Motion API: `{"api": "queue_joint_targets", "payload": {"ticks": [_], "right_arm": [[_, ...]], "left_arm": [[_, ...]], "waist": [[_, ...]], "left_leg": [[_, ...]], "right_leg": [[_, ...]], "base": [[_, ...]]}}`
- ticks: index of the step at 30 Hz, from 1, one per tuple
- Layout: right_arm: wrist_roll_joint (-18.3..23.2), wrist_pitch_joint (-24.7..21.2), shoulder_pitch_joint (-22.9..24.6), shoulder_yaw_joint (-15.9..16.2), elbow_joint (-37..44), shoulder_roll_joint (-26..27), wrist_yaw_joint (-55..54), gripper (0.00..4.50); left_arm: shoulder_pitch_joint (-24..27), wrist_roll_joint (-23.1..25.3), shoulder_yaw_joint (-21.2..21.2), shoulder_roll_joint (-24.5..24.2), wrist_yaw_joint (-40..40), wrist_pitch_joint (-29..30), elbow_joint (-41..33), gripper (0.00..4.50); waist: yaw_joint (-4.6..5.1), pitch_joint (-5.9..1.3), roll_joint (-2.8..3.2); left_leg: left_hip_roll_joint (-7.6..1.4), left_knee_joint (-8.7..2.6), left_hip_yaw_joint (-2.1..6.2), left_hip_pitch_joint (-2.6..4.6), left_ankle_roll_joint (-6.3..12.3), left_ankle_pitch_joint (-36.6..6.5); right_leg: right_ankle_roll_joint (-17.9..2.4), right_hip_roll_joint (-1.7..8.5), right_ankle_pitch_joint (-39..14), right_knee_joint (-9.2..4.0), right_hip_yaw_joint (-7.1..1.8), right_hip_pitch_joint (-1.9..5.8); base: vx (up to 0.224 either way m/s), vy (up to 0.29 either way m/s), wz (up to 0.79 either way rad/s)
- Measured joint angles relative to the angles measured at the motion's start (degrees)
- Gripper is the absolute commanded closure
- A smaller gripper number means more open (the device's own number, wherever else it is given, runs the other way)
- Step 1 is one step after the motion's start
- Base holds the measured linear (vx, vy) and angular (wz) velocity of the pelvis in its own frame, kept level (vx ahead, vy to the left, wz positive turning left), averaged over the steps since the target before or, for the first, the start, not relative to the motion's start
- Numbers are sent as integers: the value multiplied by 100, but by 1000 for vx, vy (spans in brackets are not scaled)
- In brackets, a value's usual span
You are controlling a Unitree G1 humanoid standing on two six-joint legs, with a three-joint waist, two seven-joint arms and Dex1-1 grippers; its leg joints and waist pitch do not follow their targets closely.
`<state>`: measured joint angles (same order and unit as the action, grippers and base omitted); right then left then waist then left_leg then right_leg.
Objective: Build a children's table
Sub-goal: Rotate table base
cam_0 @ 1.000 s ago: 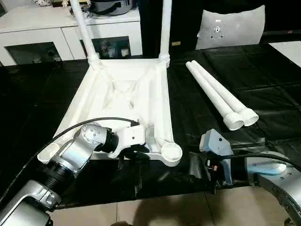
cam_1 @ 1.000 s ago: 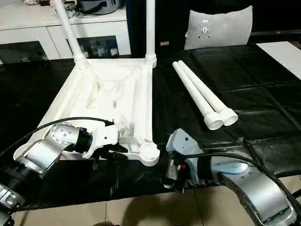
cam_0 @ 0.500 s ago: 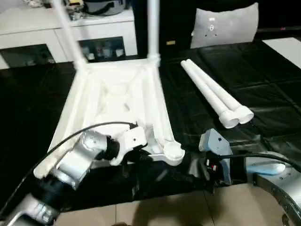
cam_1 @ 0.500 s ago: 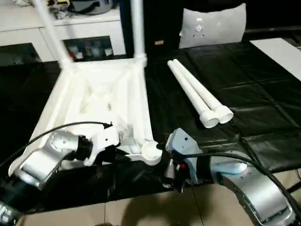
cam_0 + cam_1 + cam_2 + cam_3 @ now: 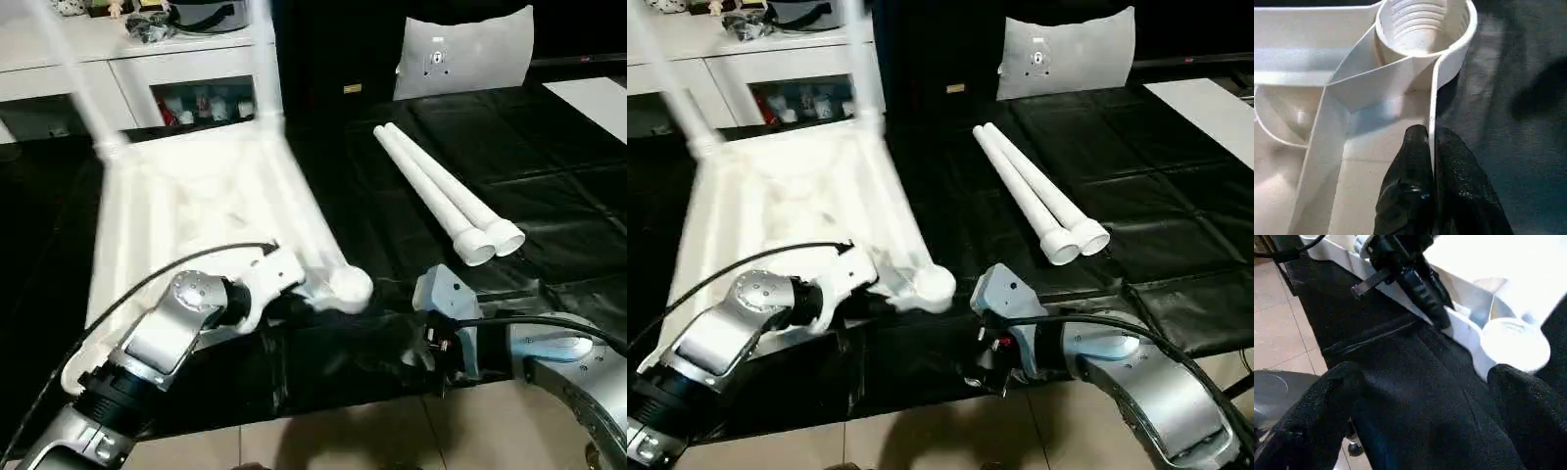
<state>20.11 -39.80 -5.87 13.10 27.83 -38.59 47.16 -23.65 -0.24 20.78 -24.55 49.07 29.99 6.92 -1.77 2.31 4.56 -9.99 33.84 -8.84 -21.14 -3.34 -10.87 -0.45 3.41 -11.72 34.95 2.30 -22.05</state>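
The white tabletop (image 5: 176, 196) lies ribbed side up on the black work surface. Two white legs (image 5: 83, 88) stand in its far corner sockets. My left gripper (image 5: 1431, 142) is shut on the tabletop's thin near rim, just left of the empty threaded corner socket (image 5: 1422, 24), which also shows from the head (image 5: 350, 286). Two loose legs (image 5: 441, 196) lie side by side to the right. My right gripper (image 5: 1420, 401) stands open low over the black surface, its fingers (image 5: 1317, 416) spread and a short way in front of that same socket (image 5: 1515, 345).
A white cabinet (image 5: 147, 59) with shelves stands behind the tabletop. A grey cushion (image 5: 465, 54) leans at the back right, and a white sheet (image 5: 593, 93) lies at the far right. The black surface ends at a front edge over tiled floor (image 5: 323, 441).
The tabletop has swung round with my left gripper still on its rim: the far end and standing legs went left, the near socket moved away from me. The loose legs stayed put.
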Motion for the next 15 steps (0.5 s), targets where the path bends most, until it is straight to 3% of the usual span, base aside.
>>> {"api": "queue_joint_targets", "payload": {"ticks": [5,8,15], "right_arm": [[-59,44,-6,-1,-50,54,-106,0],[-142,67,-13,-6,-168,123,-239,0],[-241,146,-63,-158,-231,489,-728,0]], "left_arm": [[-94,0,-90,46,-153,-271,323,447],[-89,-43,-132,91,-106,-389,340,393],[78,-575,-574,279,-84,-544,-433,351]], "waist": [[-29,0,0],[-69,3,-4],[-148,-3,2]], "left_leg": [[1,4,0,-5,0,0],[2,5,1,-9,0,0],[2,5,1,-1,0,1]], "right_leg": [[0,1,0,-1,0,0],[0,3,0,-1,1,-1],[-1,5,0,2,0,3]], "base": [[0,0,0],[0,0,0],[0,0,0]]}}
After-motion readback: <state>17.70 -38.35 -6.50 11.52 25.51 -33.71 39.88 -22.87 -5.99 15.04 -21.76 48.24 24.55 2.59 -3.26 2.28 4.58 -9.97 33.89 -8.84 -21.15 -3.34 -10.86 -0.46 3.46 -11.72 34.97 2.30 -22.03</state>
